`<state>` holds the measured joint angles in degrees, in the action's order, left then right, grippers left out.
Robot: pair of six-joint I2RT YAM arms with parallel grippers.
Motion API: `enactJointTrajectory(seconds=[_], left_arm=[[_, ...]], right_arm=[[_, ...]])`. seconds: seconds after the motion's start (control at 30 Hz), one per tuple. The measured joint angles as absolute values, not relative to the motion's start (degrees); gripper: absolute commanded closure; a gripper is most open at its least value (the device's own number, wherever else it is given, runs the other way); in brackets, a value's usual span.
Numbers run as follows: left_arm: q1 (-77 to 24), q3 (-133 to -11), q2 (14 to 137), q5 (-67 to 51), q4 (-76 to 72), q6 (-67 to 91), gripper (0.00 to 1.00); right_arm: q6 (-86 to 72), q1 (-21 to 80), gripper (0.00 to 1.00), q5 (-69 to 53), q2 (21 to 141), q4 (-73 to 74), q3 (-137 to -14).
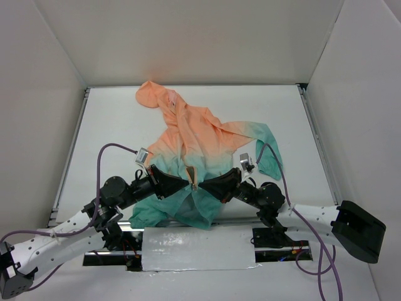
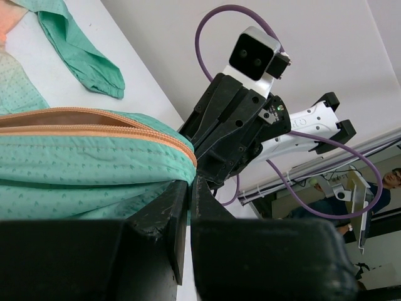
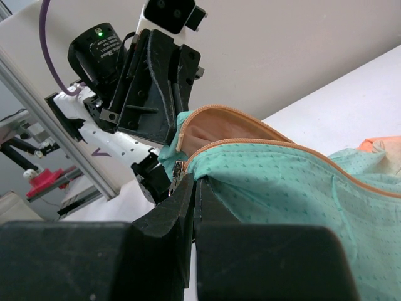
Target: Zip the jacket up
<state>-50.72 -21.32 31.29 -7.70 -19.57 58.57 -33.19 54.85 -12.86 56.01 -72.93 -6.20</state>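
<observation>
The jacket (image 1: 188,144) lies spread on the bench (image 1: 119,119), peach hood toward the far edge, teal hem at the near edge; the left end effector (image 1: 185,183) and right end effector (image 1: 208,185) meet at the hem's middle, each pinched narrow on teal cloth beside the orange zipper (image 3: 250,145), which gapes open there.

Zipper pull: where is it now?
The zipper pull sits at the jacket's teal hem, centre of the top view, between the left end effector and right end effector.
</observation>
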Motion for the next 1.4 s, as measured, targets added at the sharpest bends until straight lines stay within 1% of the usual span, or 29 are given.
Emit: enactJointTrajectory(seconds=[1.4], left_arm=[[-50.7, -21.3, 31.8, -7.6, -19.7, 58.7, 1.0]], right_arm=[[-33.2, 54.8, 1.0, -13.0, 56.1, -72.9, -7.3]])
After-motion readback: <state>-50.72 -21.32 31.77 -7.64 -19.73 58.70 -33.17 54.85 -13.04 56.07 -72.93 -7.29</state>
